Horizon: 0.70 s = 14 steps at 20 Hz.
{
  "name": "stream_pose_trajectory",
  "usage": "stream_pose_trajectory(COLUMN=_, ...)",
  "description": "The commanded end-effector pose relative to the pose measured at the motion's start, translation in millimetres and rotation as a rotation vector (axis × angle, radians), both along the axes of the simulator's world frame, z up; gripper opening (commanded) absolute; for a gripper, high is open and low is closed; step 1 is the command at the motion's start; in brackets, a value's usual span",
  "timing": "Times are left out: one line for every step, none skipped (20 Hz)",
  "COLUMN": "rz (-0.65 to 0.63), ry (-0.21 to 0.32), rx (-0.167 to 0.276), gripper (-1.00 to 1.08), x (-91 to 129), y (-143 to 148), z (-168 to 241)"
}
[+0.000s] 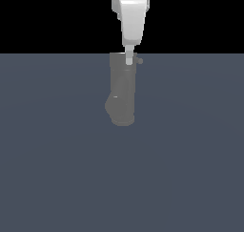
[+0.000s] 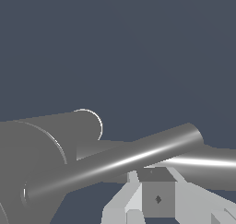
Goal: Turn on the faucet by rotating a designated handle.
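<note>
White fingers (image 1: pixel 129 59) hang straight down from the arm (image 1: pixel 132 16) in the exterior view, their tips at the rimmed top of the faucet (image 1: pixel 121 95). Only one slim finger shape can be made out there, so whether they are spread or closed I cannot tell. In the wrist view the pale finger bases (image 2: pixel 138 200) and a grey block sit just behind the handle (image 2: pixel 133 158), a thin grey rod that crosses in front of them; contact with it cannot be confirmed.

One faucet stands in the scene: a dull grey column, upright on the blue-grey tabletop (image 1: pixel 190 169), with a bulged, angled lower end toward the exterior view's left. One handle is clear in the wrist view, running from the column's top outward. In the exterior view only a small grey stub (image 1: pixel 139 60) shows at the column's upper edge on the exterior view's right, too small to read well.

A second grey bar (image 2: pixel 212 163) lies behind the handle in the wrist view; what it belongs to is unclear. The arm is cut off at the frame's upper edge.
</note>
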<state>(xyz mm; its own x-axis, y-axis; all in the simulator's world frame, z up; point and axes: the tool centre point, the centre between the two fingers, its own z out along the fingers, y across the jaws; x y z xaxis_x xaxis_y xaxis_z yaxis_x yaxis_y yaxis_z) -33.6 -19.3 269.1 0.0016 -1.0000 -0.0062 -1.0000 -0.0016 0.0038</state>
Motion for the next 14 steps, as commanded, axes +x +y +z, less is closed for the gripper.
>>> stream_pose_trajectory(rz=-0.018, ry=-0.003, rx=-0.002, gripper=-1.0, x=5.1, y=-14.4, z=-0.1)
stream_pose_trajectory(rz=-0.019, ry=-0.003, rx=-0.002, gripper=-1.0, x=6.7, y=-16.7, z=-0.1)
stream_pose_trajectory(rz=-0.021, ry=-0.003, rx=-0.002, gripper=-1.0, x=8.3, y=-18.9, z=0.0)
stream_pose_trajectory(rz=-0.022, ry=-0.003, rx=-0.002, gripper=-1.0, x=9.8, y=-21.1, z=0.0)
stream_pose_trajectory(rz=-0.023, ry=-0.003, rx=-0.002, gripper=-1.0, x=11.4, y=-23.4, z=0.0)
stream_pose_trajectory(rz=-0.024, ry=-0.003, rx=-0.003, gripper=-1.0, x=13.0, y=-25.6, z=0.0)
stream_pose_trajectory(rz=-0.025, ry=-0.003, rx=-0.003, gripper=-1.0, x=14.5, y=-27.8, z=0.0)
stream_pose_trajectory(rz=-0.027, ry=-0.003, rx=-0.003, gripper=-1.0, x=16.1, y=-30.0, z=0.0)
stream_pose_trajectory(rz=-0.028, ry=-0.003, rx=-0.003, gripper=-1.0, x=17.6, y=-32.3, z=0.0)
stream_pose_trajectory(rz=-0.029, ry=-0.003, rx=-0.003, gripper=-1.0, x=19.2, y=-34.5, z=0.0)
stream_pose_trajectory(rz=-0.03, ry=-0.003, rx=-0.003, gripper=-1.0, x=20.7, y=-36.6, z=0.0)
stream_pose_trajectory(rz=-0.031, ry=-0.003, rx=-0.003, gripper=-1.0, x=22.2, y=-38.8, z=0.0)
stream_pose_trajectory(rz=-0.032, ry=-0.003, rx=-0.003, gripper=-1.0, x=23.7, y=-41.0, z=0.0)
stream_pose_trajectory(rz=-0.034, ry=-0.003, rx=-0.003, gripper=-1.0, x=25.3, y=-43.2, z=0.0)
